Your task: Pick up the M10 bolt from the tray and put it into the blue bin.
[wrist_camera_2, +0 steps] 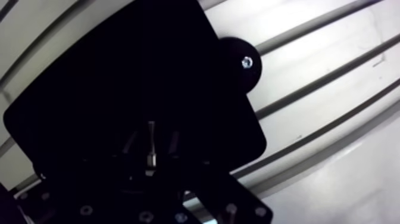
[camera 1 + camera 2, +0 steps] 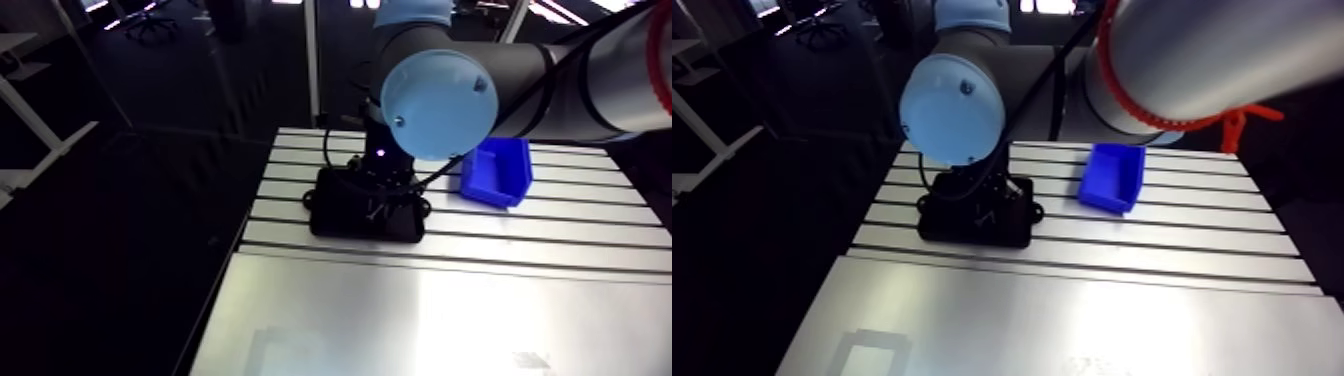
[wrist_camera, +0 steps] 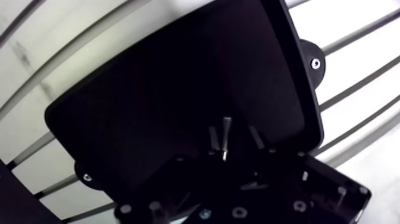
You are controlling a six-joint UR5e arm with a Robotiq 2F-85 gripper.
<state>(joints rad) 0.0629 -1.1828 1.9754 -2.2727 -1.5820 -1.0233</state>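
Slotted metal table [image 2: 450, 300], pale against a dim room. Near its middle, a shallow black tray [image 2: 340, 205] with rounded mounting tabs on its two short sides. Close by, not touching it, a blue bin [image 2: 497, 172] with its open top facing up. Above the tray, the gripper [image 3: 232, 130], down low, with dark fingers [image 3: 212, 138] spread apart. Between them, a small silver bolt [image 3: 226, 136], inside the tray against its black floor, with a narrow gap on either side. Nothing pinched.
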